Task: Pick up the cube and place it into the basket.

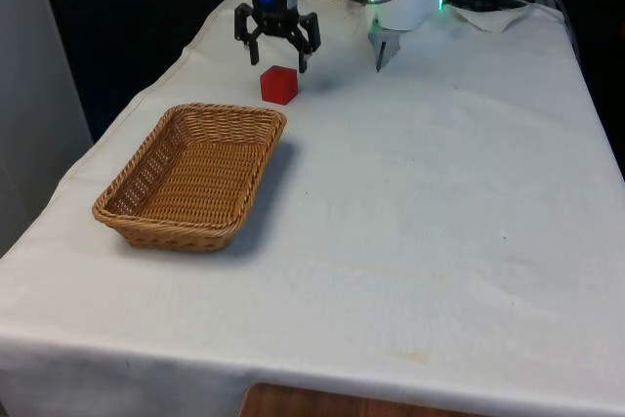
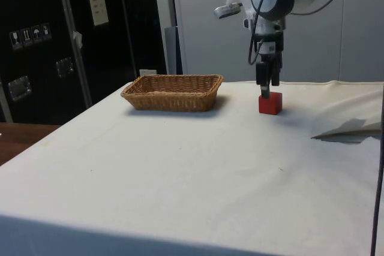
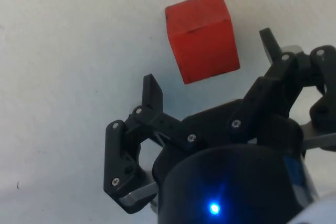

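A red cube [image 1: 279,84] rests on the white cloth, just beyond the far corner of the wicker basket [image 1: 109,210]. My gripper [image 1: 278,62] hangs open directly over the cube, one finger to each side. From the side, the fingertips [image 2: 266,90] reach down to about the top of the cube [image 2: 270,104], with the basket [image 2: 173,94] standing apart from them. In the wrist view the cube [image 3: 202,30] lies between and slightly ahead of the spread gripper [image 3: 210,64]. Nothing is held. The basket is empty.
A crumpled white cloth [image 1: 493,15] lies at the far end on the front view's right, and a raised fold [image 2: 348,130] shows in the side view. The cloth drops off at the table's edges [image 1: 59,183].
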`<control>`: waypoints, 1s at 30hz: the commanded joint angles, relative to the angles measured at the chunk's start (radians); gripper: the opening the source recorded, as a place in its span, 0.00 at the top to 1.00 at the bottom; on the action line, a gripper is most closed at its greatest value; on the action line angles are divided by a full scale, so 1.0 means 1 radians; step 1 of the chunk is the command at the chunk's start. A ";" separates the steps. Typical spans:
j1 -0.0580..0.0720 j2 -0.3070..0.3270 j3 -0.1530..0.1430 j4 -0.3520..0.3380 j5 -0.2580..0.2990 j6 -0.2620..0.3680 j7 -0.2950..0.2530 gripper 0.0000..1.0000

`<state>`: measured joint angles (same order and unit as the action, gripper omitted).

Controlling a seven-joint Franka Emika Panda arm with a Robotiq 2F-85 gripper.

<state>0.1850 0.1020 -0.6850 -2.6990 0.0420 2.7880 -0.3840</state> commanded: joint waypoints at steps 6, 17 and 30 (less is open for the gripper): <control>-0.003 -0.002 0.010 -0.009 0.027 0.017 -0.013 0.00; -0.005 0.017 0.023 -0.007 0.045 0.022 -0.016 0.00; -0.008 0.065 0.049 0.012 0.079 0.048 -0.014 0.00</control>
<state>0.1850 0.1770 -0.6510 -2.6820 0.0970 2.8240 -0.3840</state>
